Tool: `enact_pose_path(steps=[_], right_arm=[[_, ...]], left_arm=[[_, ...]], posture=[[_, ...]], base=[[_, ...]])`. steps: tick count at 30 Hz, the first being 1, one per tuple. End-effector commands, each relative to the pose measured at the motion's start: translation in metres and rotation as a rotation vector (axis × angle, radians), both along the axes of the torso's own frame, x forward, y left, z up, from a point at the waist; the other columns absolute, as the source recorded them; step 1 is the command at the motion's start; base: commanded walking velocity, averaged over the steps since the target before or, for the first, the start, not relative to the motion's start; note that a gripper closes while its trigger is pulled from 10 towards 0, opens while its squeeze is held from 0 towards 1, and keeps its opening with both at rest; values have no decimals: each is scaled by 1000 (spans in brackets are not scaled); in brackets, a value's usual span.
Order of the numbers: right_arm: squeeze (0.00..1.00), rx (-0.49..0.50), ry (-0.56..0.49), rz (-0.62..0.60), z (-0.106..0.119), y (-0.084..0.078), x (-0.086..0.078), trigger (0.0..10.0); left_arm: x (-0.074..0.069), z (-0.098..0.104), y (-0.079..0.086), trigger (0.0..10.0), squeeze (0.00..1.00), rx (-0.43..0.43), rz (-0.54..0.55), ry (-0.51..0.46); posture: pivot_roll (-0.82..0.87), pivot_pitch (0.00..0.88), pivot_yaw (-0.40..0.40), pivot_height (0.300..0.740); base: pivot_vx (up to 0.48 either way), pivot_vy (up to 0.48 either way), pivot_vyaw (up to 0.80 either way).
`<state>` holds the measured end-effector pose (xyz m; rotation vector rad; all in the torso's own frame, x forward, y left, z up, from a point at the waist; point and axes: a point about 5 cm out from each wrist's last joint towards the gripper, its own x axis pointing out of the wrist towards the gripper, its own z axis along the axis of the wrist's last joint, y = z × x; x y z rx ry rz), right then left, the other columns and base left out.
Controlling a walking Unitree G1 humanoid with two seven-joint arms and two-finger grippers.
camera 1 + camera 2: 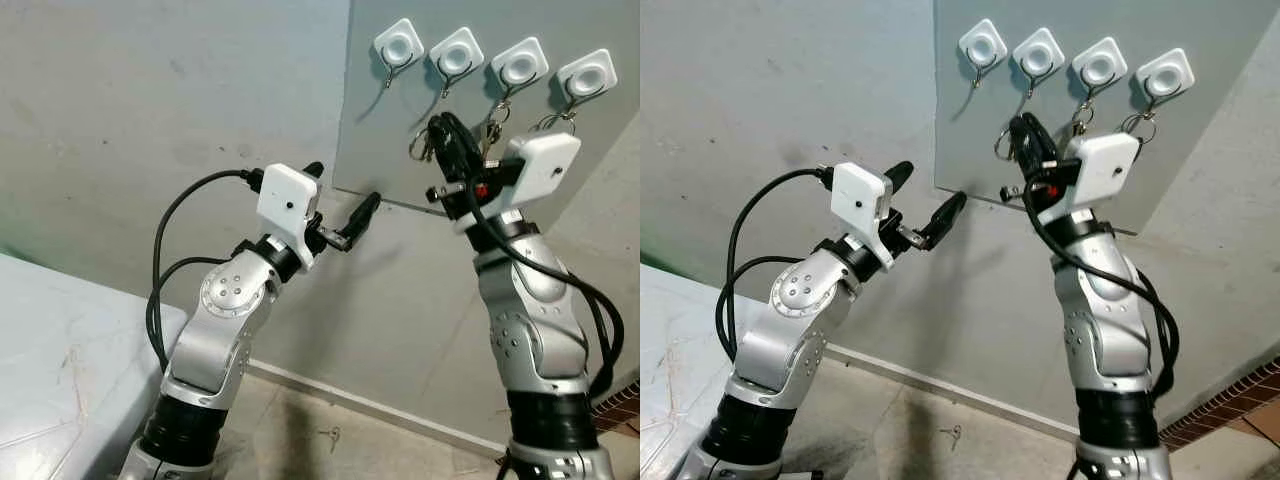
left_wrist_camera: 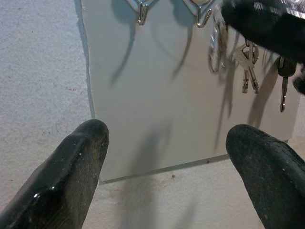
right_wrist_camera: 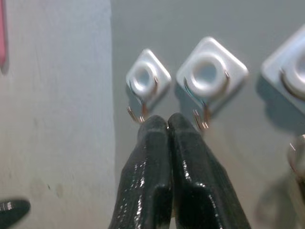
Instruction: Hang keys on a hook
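Your right gripper [image 1: 437, 128] has its jaws pressed together on a key ring [image 1: 417, 147], held just below the second hook [image 1: 447, 88] on the grey panel [image 1: 1200, 150]. Your left gripper [image 1: 345, 205] waits near the panel's lower corner, jaws spread wide and empty. Two other sets of keys [image 2: 248, 64] hang from the hooks further right.

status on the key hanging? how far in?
Done: keys already hang on the two right-hand hooks. In hand: the right gripper, shut on a key ring, is raised just under the two bare left hooks. Left: slip the ring over one and release. The left gripper waits open.
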<state>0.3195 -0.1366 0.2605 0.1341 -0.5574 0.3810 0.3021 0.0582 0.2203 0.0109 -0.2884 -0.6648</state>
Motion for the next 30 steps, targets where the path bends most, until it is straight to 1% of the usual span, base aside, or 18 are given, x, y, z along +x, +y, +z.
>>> enact_pose_path(steps=[1,5,13,19,21,30], right_arm=[[0,27,-10,-22,5,-1,3,10000],[0,54,-10,-44,8,0,7,10000],[0,105,-7,-69,10,-1,7,10000],[0,116,-36,-65,12,-2,4,10000],[0,115,-47,-86,13,-3,4,10000],[0,124,-61,-81,17,-3,7,10000]], left_arm=[[-1,2,-3,10000,0,7,-10,-10],[-1,2,-3,10000,0,2,-8,-7],[-3,0,-2,10000,0,-7,2,5],[-3,-1,-3,10000,0,-16,2,12],[-4,0,-3,10000,0,-19,3,13],[-5,-1,-3,10000,0,-26,1,19]], posture=[[40,37,-23,740],[43,39,-28,740],[45,42,-31,740],[44,40,-32,740],[43,39,-32,740],[46,33,-35,740]], base=[[0,0,0],[0,0,0],[0,0,0],[0,0,0],[0,0,0],[0,0,0]])
